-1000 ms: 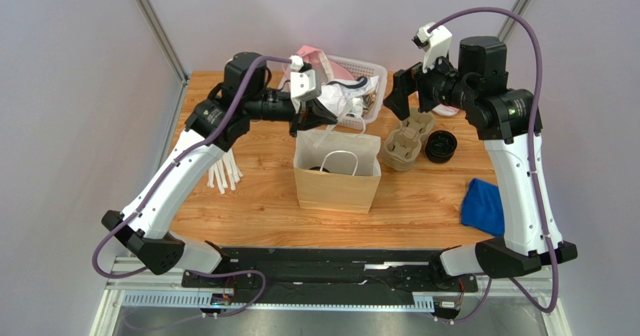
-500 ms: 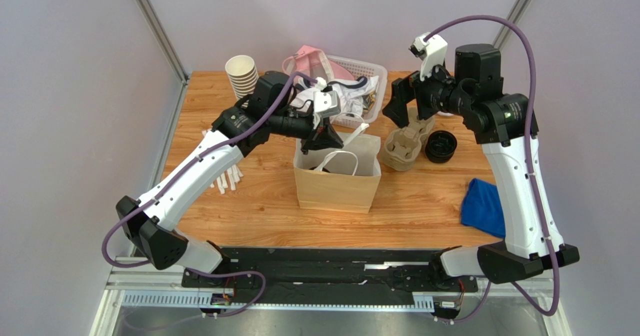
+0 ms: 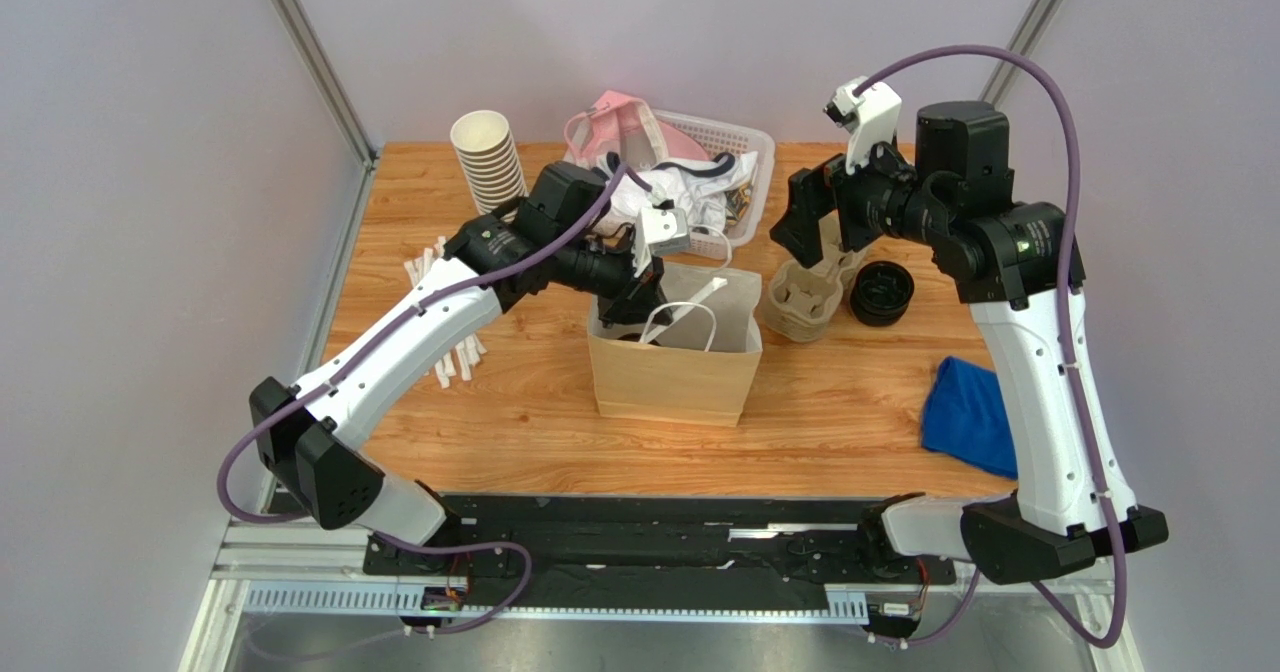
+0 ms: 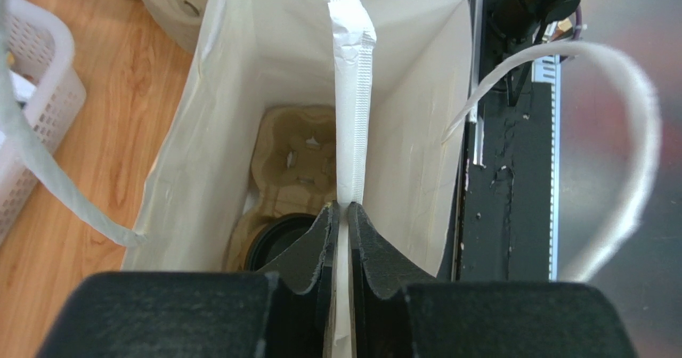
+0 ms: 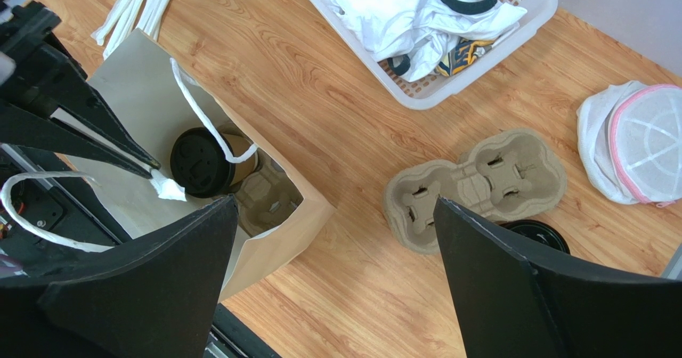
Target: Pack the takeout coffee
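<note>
The takeout coffee [image 5: 200,163] stood upright inside the paper bag [image 5: 120,82], long axis vertical and black lid facing up. The left gripper [image 4: 342,208] was clenched on a white wrapped straw [image 4: 353,110], and the right gripper [image 5: 334,214] was spread wide.

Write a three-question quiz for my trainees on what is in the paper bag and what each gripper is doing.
1. True or false: the takeout coffee already stands inside the paper bag.
2. Multiple choice: the left gripper is shut on
A) a wrapped straw
B) the bag's handle
C) a loose lid
3. Fill in the blank: the right gripper, above the table, holds nothing and is ____.

Key: 1 true; 2 A; 3 open.
</note>
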`<state>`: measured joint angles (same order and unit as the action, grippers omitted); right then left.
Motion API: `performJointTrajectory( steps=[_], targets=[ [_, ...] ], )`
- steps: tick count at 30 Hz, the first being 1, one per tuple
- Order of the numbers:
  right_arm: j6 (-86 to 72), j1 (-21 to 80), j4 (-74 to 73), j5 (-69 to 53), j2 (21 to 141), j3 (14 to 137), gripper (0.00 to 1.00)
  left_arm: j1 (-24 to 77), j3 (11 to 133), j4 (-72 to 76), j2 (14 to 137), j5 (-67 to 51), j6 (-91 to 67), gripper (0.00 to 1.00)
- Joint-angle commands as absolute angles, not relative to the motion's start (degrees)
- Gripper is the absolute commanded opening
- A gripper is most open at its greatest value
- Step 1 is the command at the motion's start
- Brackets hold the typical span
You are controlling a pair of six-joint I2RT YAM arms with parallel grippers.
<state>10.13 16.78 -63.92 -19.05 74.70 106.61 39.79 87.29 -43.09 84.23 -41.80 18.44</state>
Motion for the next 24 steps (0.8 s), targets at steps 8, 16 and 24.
performJointTrajectory(
  steps=[8, 16, 24],
  targets=[
    [10.02, 16.35, -62.14, -18.28, 72.51, 106.35, 1.0, 40.17, 91.93, -50.71, 83.41, -36.48, 21.98, 0.44],
    [9.67, 16.26, -61.79, -18.63, 73.12, 107.22, 1.0, 39.73, 98.79, -54.05, 81.57, -30.69, 20.57, 0.49],
    [7.22, 14.15, -60.91, -18.9, 73.21, 108.11, 1.0, 29.02, 102.48, -53.09, 75.42, -31.73, 12.5, 0.6]
  ],
)
